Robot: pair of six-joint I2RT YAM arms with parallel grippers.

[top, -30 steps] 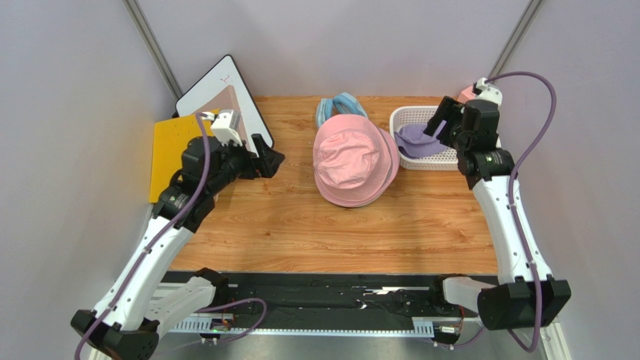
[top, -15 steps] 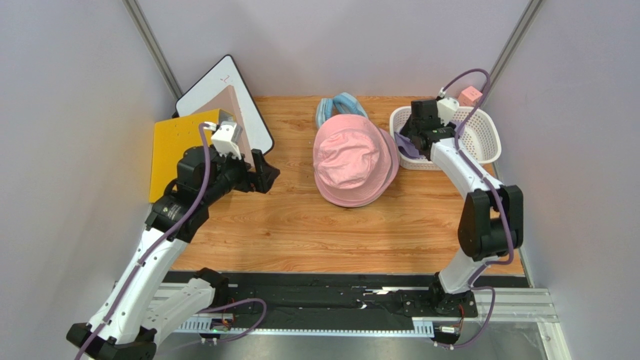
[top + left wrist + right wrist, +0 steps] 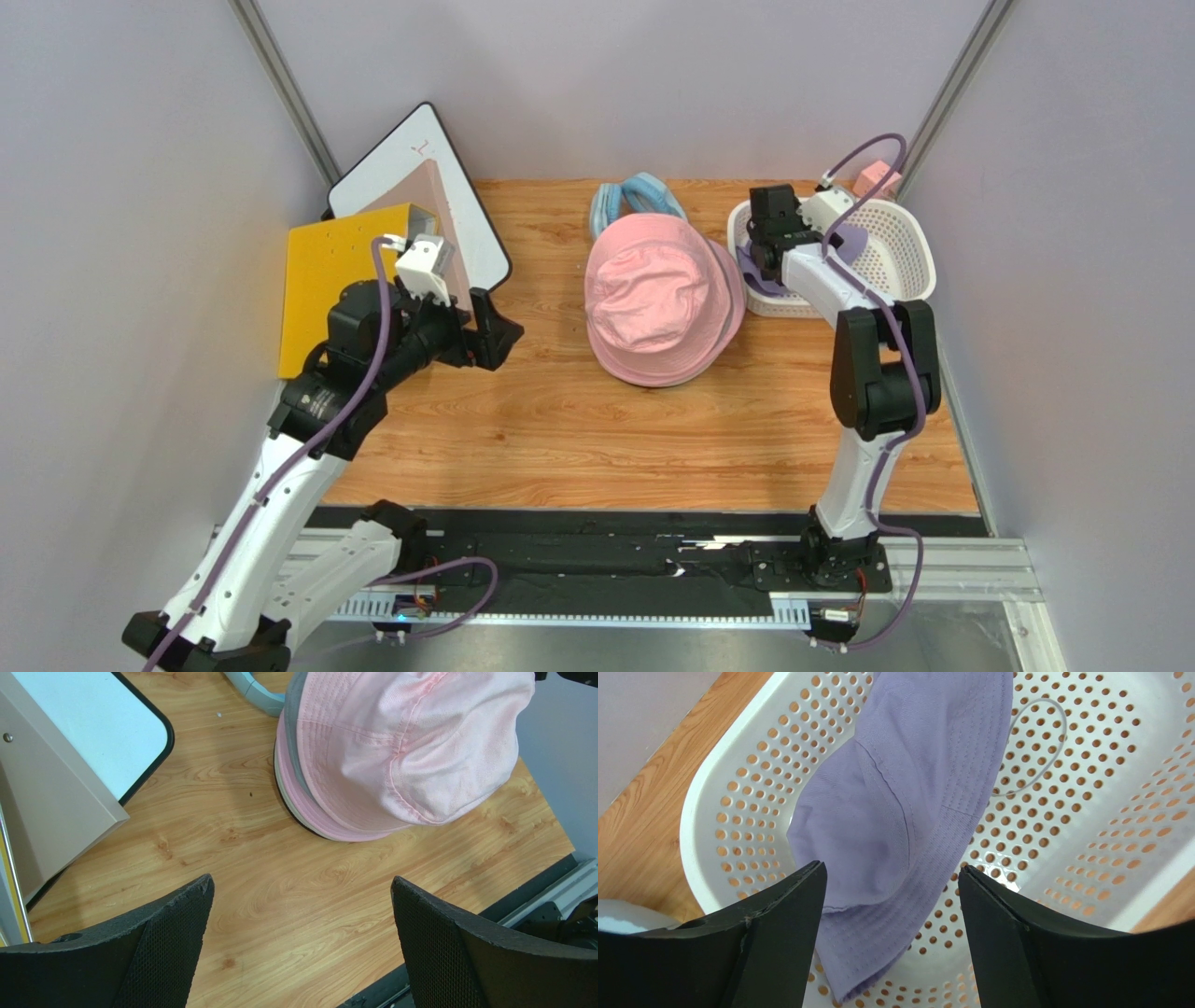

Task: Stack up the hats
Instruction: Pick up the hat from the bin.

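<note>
Pale wood-grain tabletop [image 3: 561, 420] is seen from above, with two white robot arms mounted at its near edge. At the middle of the table, towards the far side, a soft pink fabric bucket hat [image 3: 662, 297] is set crown-up on top of a small pile; in the left wrist view a grey brim edge [image 3: 293, 721] is seen just beneath it. A light blue padded ring [image 3: 634, 196] is tucked against the far side of the pile. At the far right, a white perforated plastic basket [image 3: 898, 259] is placed, and a crumpled lavender fabric bucket hat [image 3: 906, 812] is lying inside it, towards its left wall. The right gripper [image 3: 892, 871] is lowered into the basket with its jaws spread apart on either side of the lavender hat; whether the cloth is touched cannot be told. The left gripper [image 3: 302, 889] is held over bare wood to the left of the pink hat, released wide, with nothing between its jaws. At the far left, a yellow flat board [image 3: 316, 273] and a black-rimmed white board [image 3: 400, 168] are propped.
</note>
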